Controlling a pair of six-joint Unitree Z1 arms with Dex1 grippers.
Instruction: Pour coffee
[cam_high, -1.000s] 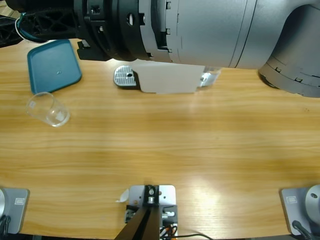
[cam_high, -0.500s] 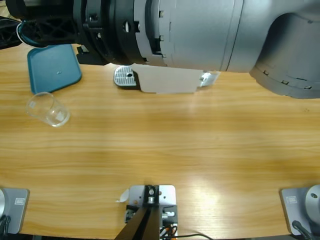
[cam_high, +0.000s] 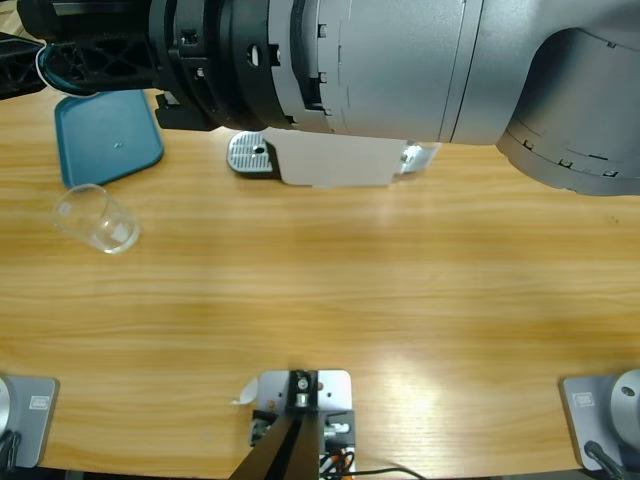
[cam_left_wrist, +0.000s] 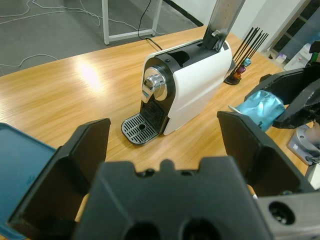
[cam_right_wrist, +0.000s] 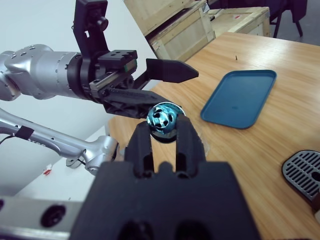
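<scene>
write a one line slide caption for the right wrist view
Right gripper holds a teal coffee capsule between its jaws, facing the open left gripper, above a wooden table with a teal tray.

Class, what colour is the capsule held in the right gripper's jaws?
Shiny teal, the capsule in the right gripper; the right wrist view shows it best.

Empty glass (cam_high: 96, 219) nr teal tray (cam_high: 105, 133) — upright.

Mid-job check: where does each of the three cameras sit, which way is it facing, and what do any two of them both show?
High view: fixed overhead, looking down on the table; an arm fills the top.
Left wrist view: along the open left gripper at the coffee machine.
Right wrist view: along the right gripper, shut on a teal capsule, toward the left gripper.
Shared: coffee machine, teal tray and capsule.
</scene>
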